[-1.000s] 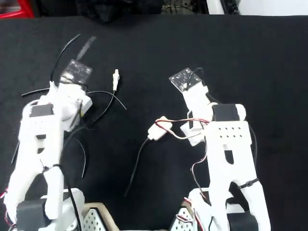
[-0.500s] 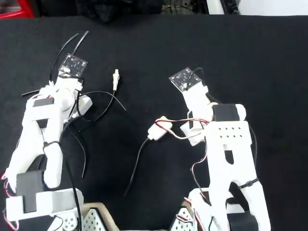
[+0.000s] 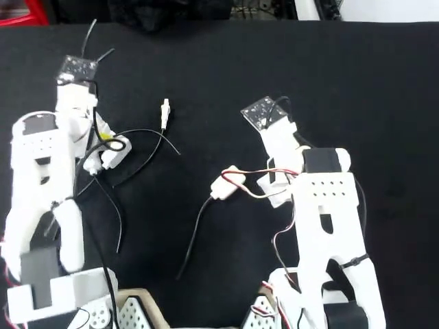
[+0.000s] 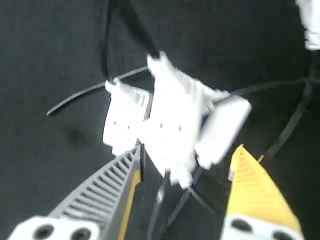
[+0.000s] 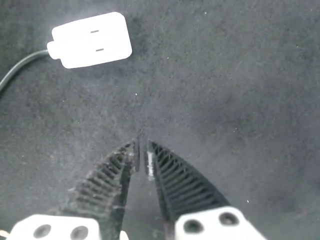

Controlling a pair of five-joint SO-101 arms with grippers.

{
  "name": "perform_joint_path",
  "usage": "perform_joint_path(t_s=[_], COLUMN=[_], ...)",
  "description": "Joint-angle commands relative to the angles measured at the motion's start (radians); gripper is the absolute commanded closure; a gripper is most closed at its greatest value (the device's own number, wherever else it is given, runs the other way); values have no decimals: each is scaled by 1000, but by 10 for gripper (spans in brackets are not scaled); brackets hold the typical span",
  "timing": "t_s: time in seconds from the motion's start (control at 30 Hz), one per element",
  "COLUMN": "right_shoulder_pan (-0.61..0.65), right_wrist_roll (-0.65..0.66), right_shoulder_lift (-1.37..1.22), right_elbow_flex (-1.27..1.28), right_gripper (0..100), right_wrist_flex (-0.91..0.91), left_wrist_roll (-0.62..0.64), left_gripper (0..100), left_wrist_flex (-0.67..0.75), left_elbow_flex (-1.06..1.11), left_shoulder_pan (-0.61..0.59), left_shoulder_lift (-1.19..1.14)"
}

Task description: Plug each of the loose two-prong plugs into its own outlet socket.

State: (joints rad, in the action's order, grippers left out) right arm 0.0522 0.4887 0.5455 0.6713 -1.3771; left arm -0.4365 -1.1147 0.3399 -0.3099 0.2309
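My left gripper (image 3: 108, 147) stands open at the left of the black table, over a cluster of white socket and plug pieces (image 3: 115, 152) with black cords. In the left wrist view the grey and yellow fingers of my left gripper (image 4: 186, 152) flank that cluster (image 4: 175, 125), and a slotted socket block (image 4: 125, 117) lies at its side. A small loose white plug (image 3: 164, 106) lies apart, toward the middle back. My right gripper (image 5: 142, 146) is shut on nothing, hanging over bare cloth. A white outlet socket (image 5: 90, 39) (image 3: 226, 182) on a black cord lies beyond it, also seen beside the right arm.
Black cords (image 3: 140, 147) loop across the cloth around the left arm. The right arm's red and white wires (image 3: 264, 173) hang over the socket near the middle. The table's far and right parts hold bare black cloth (image 3: 370, 89).
The left arm has swung left and stretched toward the back, so its wrist camera sits farther up and left. The white cluster at its gripper shifted a little. The right arm has stayed still.
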Motion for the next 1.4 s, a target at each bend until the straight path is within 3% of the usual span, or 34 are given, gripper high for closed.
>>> perform_joint_path(t_s=[0.0,0.13,0.27,0.5,0.63,0.73,0.9,1.23,1.37], right_shoulder_pan=[-20,-117,-258,-370,-374,-371,-371,-368,-368], right_wrist_roll=[18,61,100,132,132,133,135,135,133], right_shoulder_lift=[24,28,30,28,30,30,30,30,30], right_elbow_flex=[-4,-25,-71,-97,-96,-96,-96,-96,-96], right_gripper=[979,980,978,977,977,977,977,977,977], right_wrist_flex=[-26,-54,-57,-54,-51,-51,-51,-51,-51], left_wrist_roll=[0,0,8,55,55,57,152,187,212], left_gripper=[720,720,720,720,775,826,744,739,798], left_wrist_flex=[-161,-207,-147,236,480,577,715,736,727], left_elbow_flex=[-74,25,189,504,619,634,598,352,300], left_shoulder_pan=[79,272,522,745,806,857,898,871,854], left_shoulder_lift=[186,385,548,529,450,376,219,-224,-265])
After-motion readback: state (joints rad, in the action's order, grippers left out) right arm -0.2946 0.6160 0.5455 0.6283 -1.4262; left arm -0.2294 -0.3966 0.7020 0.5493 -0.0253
